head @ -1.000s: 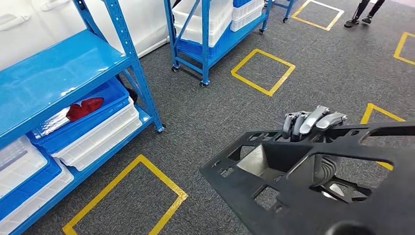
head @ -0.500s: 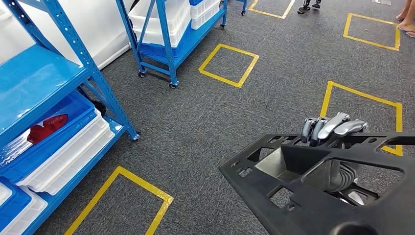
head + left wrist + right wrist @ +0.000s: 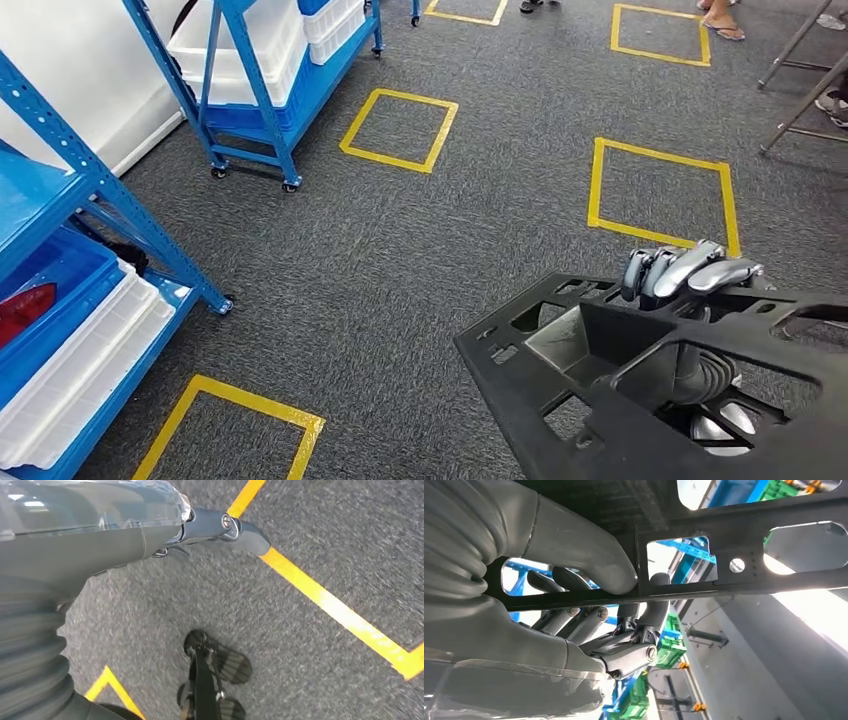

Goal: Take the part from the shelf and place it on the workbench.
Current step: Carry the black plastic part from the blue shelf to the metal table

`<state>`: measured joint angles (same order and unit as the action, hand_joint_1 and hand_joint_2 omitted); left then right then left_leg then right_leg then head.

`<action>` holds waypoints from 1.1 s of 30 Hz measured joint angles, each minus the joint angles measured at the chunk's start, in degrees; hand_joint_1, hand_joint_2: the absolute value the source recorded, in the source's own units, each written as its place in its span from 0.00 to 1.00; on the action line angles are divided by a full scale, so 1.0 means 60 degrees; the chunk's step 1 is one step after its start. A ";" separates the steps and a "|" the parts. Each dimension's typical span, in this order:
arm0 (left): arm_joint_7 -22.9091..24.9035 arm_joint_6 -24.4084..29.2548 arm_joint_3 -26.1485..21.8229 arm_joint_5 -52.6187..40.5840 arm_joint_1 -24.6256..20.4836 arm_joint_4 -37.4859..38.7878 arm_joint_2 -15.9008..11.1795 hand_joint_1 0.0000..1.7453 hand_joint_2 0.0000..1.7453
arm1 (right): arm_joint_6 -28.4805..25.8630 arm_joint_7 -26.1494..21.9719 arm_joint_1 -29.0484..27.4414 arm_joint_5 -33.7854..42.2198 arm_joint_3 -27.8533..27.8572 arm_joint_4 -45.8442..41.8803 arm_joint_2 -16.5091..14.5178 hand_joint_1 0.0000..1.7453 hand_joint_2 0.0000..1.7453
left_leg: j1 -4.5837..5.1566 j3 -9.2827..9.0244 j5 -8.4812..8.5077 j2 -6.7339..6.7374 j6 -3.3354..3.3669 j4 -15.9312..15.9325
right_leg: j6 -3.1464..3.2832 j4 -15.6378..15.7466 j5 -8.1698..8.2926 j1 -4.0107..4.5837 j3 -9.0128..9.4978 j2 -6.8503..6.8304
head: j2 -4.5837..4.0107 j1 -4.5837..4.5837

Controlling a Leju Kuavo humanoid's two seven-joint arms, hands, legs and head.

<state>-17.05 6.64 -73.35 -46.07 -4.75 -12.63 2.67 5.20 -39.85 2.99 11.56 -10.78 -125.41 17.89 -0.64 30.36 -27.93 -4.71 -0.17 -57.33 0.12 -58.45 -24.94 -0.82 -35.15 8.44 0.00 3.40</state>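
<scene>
The right hand (image 3: 690, 272) is raised in front of the robot's body, at the lower right of the head view, with its pale fingers (image 3: 700, 262) curled over the far edge of the part (image 3: 640, 400). From the right wrist view the grip is plain: the thick grey thumb (image 3: 589, 555) presses one face of a thin black bar of the part (image 3: 734, 540) while the darker fingers wrap the other side, so the hand has the part firmly clamped.

The left hand (image 3: 150, 535) hangs low over the grey carpet, a dark fingertip (image 3: 247, 535) reaching out near a yellow tape line (image 3: 330, 607); whether its fingers are spread or curled I cannot tell.

The part is a broad, flat black plastic panel, matte, pierced by many square and rounded openings, with a hollow funnel-shaped pocket near its middle. It is held above the floor, roughly level, tilted slightly.

To the left stands the blue shelf (image 3: 120, 210) with white trays (image 3: 85, 375).
</scene>
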 joint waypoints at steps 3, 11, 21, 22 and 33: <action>-0.0152 0.0013 0.0089 -0.0093 -0.0036 0.0000 0.0069 0.00 1.00 | 0.0484 -0.0002 -0.0172 0.0027 0.0349 -0.0124 -0.0067 1.00 1.00 | -0.0021 -0.0079 0.0114 0.0416 0.0180 0.0184 | -0.0133 -0.0429 -0.0280 0.0036 -0.0231 -0.0510 | 0.0000 -0.0066; -0.0313 -0.0151 0.0343 -0.0352 -0.0055 0.0000 0.0163 0.00 1.00 | 0.0657 -0.0002 -0.0375 -0.0372 0.0896 -0.0294 -0.0606 1.00 1.00 | 0.0084 -0.0127 0.0021 0.1544 0.0158 0.0161 | -0.0266 -0.0889 -0.0396 -0.0043 -0.0256 -0.1801 | 0.0000 -0.0123; -0.0311 -0.0159 0.0478 -0.0392 -0.0059 0.0000 0.0198 0.00 1.00 | 0.0677 -0.0003 -0.0446 -0.0321 0.0988 -0.0493 -0.0797 1.00 1.00 | 0.0041 0.0755 -0.1400 0.0906 -0.0214 -0.2174 | 0.0253 0.0065 -0.0133 0.0036 0.0144 -0.1314 | 0.0000 -0.0103; -0.0300 -0.0154 0.0480 -0.0391 -0.0041 0.0000 0.0200 0.00 1.00 | 0.0715 -0.0003 -0.0473 -0.0279 0.1007 -0.0496 -0.0806 1.00 1.00 | 0.0041 0.1002 -0.1526 0.0868 -0.0209 -0.2662 | 0.0263 0.0060 -0.0129 0.0056 0.0141 -0.1179 | 0.0000 -0.0105; 0.0158 -0.0085 0.0302 0.0071 -0.0098 0.0000 0.0124 0.00 1.00 | 0.0257 0.0002 -0.0118 -0.0572 0.0720 -0.0470 -0.0885 1.00 1.00 | 0.0020 -0.0059 0.0073 0.0438 0.0202 0.0138 | -0.0098 -0.0281 -0.0227 0.0046 -0.0151 -0.0544 | 0.0000 -0.0140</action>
<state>-16.11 6.13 -71.54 -45.65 -5.33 -12.63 3.41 6.75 -39.84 2.29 8.13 -6.47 -128.23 12.58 -0.52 30.00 -27.49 -2.08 1.04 -56.50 -0.47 -60.14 -26.30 -0.54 -36.06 5.18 0.00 2.56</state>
